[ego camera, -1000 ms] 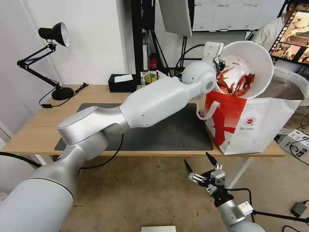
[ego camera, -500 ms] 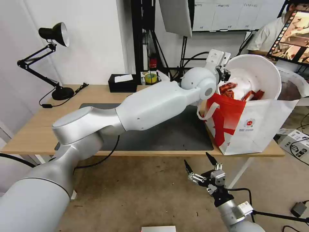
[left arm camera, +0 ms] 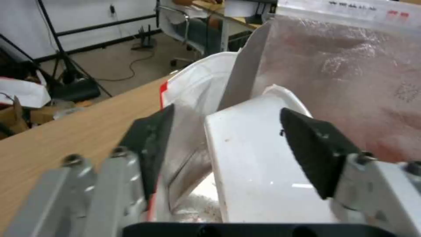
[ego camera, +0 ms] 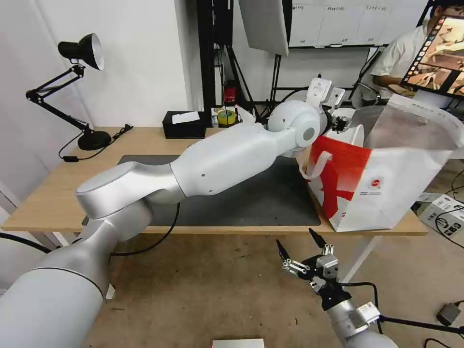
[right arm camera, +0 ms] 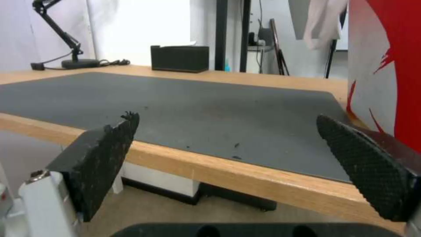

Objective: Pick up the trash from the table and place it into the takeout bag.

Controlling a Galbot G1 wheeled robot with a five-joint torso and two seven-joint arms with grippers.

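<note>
White bowl [left arm camera: 259, 171] lowered inside takeout bag [ego camera: 386, 193], left gripper [left arm camera: 232, 144] spread wide around its rim, contents hidden, right gripper [ego camera: 304, 251] parked open in front of table [ego camera: 48, 193].

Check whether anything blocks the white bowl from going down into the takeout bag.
Nothing visible does. The white bowl is already partly inside the takeout bag, its wall between the open fingers of the left tool, beside the bag's foil lining. The right tool is held open in front of the table edge.
</note>
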